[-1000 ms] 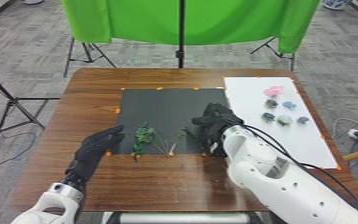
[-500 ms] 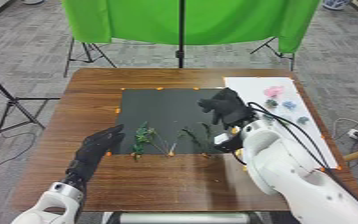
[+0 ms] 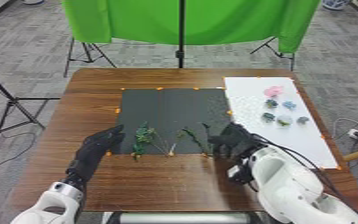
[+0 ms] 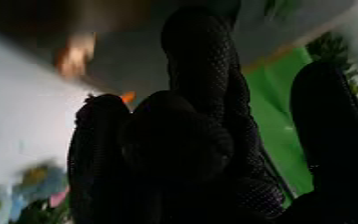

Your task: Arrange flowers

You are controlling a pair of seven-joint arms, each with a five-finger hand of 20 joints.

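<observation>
The right hand, in a black fabric glove (image 3: 236, 140), is low over the right edge of a dark rectangular mat (image 3: 167, 105) on a brown wooden table (image 3: 162, 190). Its fingers are loosely extended, with a gap between them and the thumb, and nothing is seen in its hold.

Taking twelve o'clock as the table's far edge, a thin dark-green stem (image 3: 206, 131) lies just beside this hand at ten o'clock, its length running roughly from twelve to six. Whether glove and stem touch, I cannot tell. A little farther, toward nine o'clock, is a curved green leafy stem (image 3: 191, 135), slanting from eleven to five. Beyond it, also at nine, lies a bushy green spray (image 3: 143, 136).

The other way, between one and two o'clock, small blue-green flower heads (image 3: 268, 117) sit on a long white sheet (image 3: 300, 147); a pink ruffled bloom (image 3: 273, 91) is farthest, at one o'clock.

The left hand, also gloved in black (image 3: 94, 142), is well away at nine o'clock, its fingers relaxed and empty.

The right hand is clearly the nearer to the flower heads, the left to the bushy spray. If a flower head comes next, the hand would need to travel toward one or two o'clock, clearing the slender stems, which could easily be nudged askew.
</observation>
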